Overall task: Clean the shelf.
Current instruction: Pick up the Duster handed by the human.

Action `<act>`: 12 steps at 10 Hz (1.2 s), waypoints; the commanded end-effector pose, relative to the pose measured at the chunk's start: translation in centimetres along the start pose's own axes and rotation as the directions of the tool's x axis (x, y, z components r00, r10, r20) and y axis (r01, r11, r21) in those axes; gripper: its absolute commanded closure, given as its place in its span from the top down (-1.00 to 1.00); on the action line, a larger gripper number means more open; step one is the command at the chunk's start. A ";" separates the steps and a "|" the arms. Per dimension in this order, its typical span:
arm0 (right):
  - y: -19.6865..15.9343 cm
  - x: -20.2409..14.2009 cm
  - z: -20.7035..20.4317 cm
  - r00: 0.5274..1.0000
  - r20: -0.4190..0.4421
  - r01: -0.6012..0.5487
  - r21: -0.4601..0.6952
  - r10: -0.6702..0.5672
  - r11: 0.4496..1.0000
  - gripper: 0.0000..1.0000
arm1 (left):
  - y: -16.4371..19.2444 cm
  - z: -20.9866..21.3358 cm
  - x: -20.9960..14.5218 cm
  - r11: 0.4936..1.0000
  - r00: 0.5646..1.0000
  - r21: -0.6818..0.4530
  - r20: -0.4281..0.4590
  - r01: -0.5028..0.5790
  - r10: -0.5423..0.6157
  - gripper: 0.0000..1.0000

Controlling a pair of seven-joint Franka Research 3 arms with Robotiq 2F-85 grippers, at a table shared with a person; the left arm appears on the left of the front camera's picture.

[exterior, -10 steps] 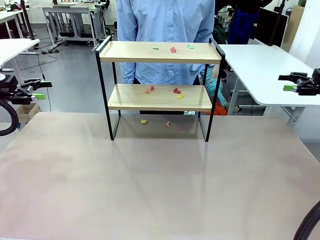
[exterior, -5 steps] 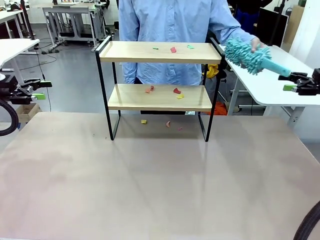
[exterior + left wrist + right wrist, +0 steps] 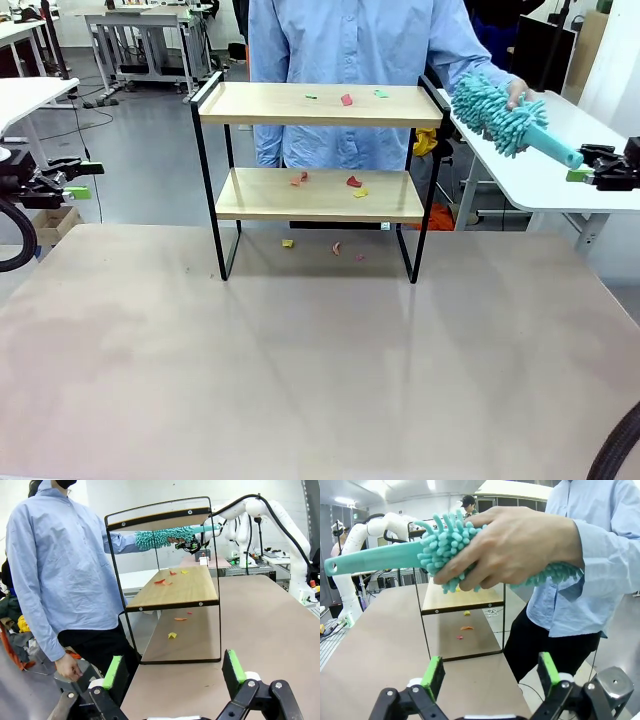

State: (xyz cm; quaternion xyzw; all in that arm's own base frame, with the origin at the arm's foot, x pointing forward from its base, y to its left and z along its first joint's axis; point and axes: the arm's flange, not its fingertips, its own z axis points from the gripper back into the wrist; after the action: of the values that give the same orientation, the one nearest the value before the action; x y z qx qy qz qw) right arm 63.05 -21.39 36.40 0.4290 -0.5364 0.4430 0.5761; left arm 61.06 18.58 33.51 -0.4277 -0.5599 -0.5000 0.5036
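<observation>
the shelf (image 3: 318,150) stands upright at the far middle of the desk (image 3: 300,380), straight in front of a person in a light blue shirt (image 3: 350,40) on the far side. small coloured paper scraps lie on it: a red scrap (image 3: 346,99) and a green scrap (image 3: 381,93) on the top board, and an orange scrap (image 3: 298,179), another red one and a yellow scrap (image 3: 361,192) on the lower board. a few more bits (image 3: 337,248) lie on the desk between the shelf's legs.

the person's hand (image 3: 517,93) grips the fluffy head of a teal microfibre duster (image 3: 495,110), holding it off the shelf's right end at top-board height. its plain handle slants down towards the right pincer (image 3: 578,164), the handle tip close by it; whether they touch cannot be told. in the right wrist view the hand (image 3: 515,545) and the duster (image 3: 375,557) hang above and beyond the right pincer (image 3: 490,674), whose green-padded fingers are spread wide with nothing between them.

the left pincer (image 3: 85,180) sits off the desk's left edge, well apart from the shelf. in its own view the left pincer (image 3: 173,670) is likewise spread and empty, looking at the shelf (image 3: 170,587) end-on.
</observation>
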 end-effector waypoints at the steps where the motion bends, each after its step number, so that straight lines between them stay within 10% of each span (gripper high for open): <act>1: 0.0 0.1 0.0 1.000 0.001 -0.002 -0.001 0.002 1.000 1.00 | 0.0 0.0 0.3 1.000 1.000 -0.001 -0.001 0.004 -0.004 1.00; 7: 0.0 0.0 0.0 1.000 0.000 0.000 0.000 0.000 1.000 1.00 | 0.0 0.0 0.3 1.000 1.000 -0.001 -0.001 0.004 -0.004 1.00; 12: 2.6 15.7 2.1 0.919 -0.357 0.067 -0.275 -0.167 0.959 1.00 | 0.0 0.0 0.3 1.000 1.000 -0.001 -0.001 0.004 -0.004 1.00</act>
State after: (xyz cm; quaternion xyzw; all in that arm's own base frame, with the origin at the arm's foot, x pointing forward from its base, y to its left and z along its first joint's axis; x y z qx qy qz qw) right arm 61.16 -24.04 50.35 0.3110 -0.4857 0.4221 0.6994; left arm 61.08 18.60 33.51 -0.4274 -0.5598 -0.5002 0.5037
